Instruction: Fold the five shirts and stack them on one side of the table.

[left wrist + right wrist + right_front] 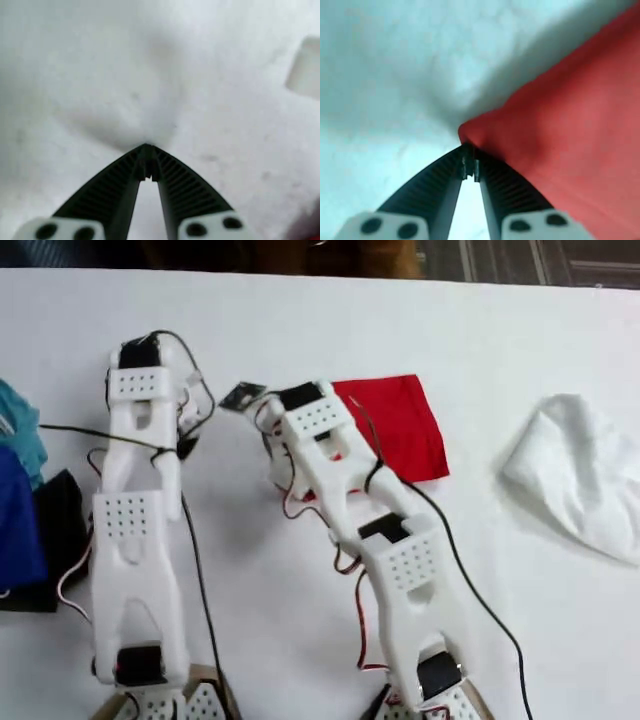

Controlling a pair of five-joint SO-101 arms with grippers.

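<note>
Starting at the tips: the right pincer [469, 167] is clamped tight, and a corner of the red shirt [560, 130] sits right at its nose. It looks nipped between the tips, and the dark shadow along that edge suggests the corner is raised off the counter [380, 60]. The left pincer [146, 165] is closed too, nothing in it, hanging over bare white surface. Pulling back to the high view, the red shirt lies as a neat folded rectangle around the middle of the counter. The right arm is bent over the edge that faces the left arm, which stretches out alongside. Off to the right, well apart, there's the white shirt [580, 480], a crumpled heap, not yet folded by the look of it. At the left edge sits a pile: black shirt [62, 515], blue shirt [15, 530] partly over it, teal shirt [18, 425] beyond, so that looks like the stacking side. My read: red is folded and due to go across to that pile. It's light, limp cloth and will likely sag open if carried by one corner. A grip through all the layers at the folded edge, or a slide along the counter, seems safer. The white one needs spreading first, taken by a shoulder or the hem.
</note>
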